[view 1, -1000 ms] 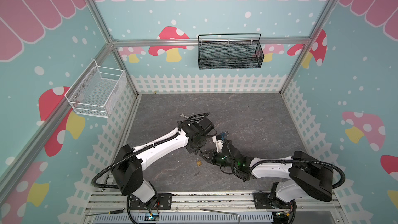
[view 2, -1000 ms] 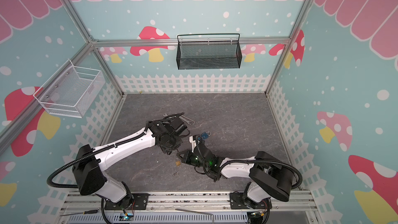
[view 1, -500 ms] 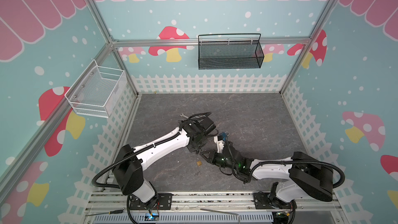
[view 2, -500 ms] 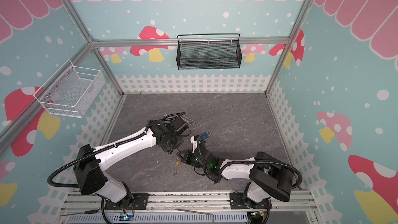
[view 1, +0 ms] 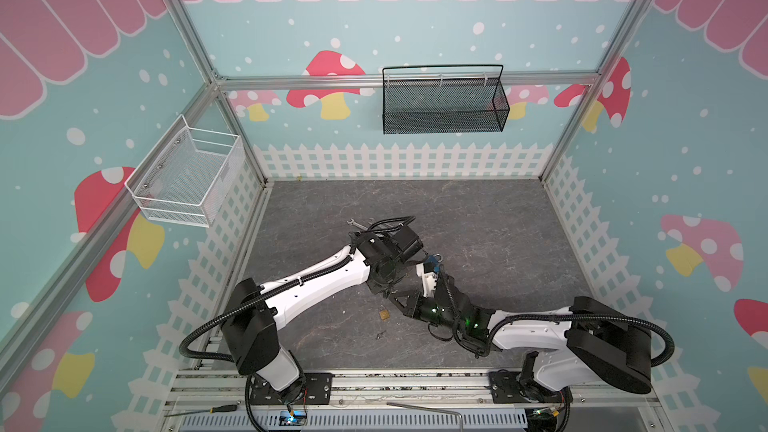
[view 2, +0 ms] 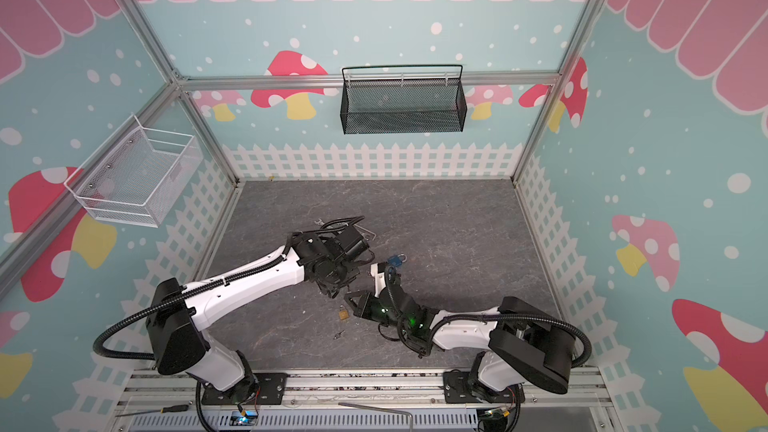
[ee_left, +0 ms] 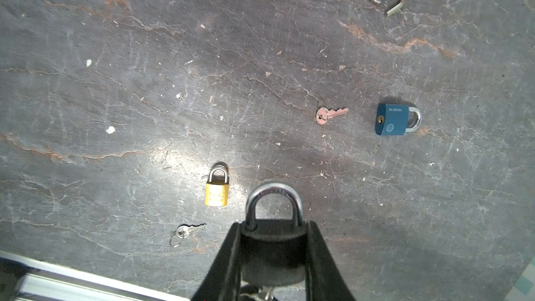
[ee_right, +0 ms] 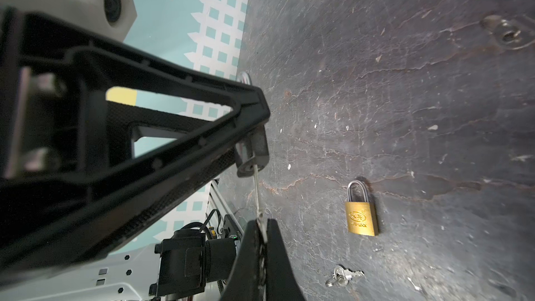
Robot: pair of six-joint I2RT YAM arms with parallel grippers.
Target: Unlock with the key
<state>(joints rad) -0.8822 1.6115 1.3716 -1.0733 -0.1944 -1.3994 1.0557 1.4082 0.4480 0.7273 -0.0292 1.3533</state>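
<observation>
A slight shift to the right over the last second in both top views: both arms together, much the same meeting point above the front middle of the table (ee_left: 115, 82). Probably the insertion made and the turn not begun, judging by the shackle, seated at both legs.

In the left gripper (ee_left: 273, 225), clenched on its flanks: the black padlock (ee_left: 273, 251), lifted clear of the table, shackle out past the fingertips, keyway end back toward the wrist.

In the right gripper (ee_right: 262, 222), pinched tight at the bow: the key (ee_right: 256, 189). Blade straight from those tips to the lock's underside, tip at or in the keyway; depth hard to tell. Long axis roughly in line with the padlock's own. Next, likely, a twist about that shared line.
</observation>
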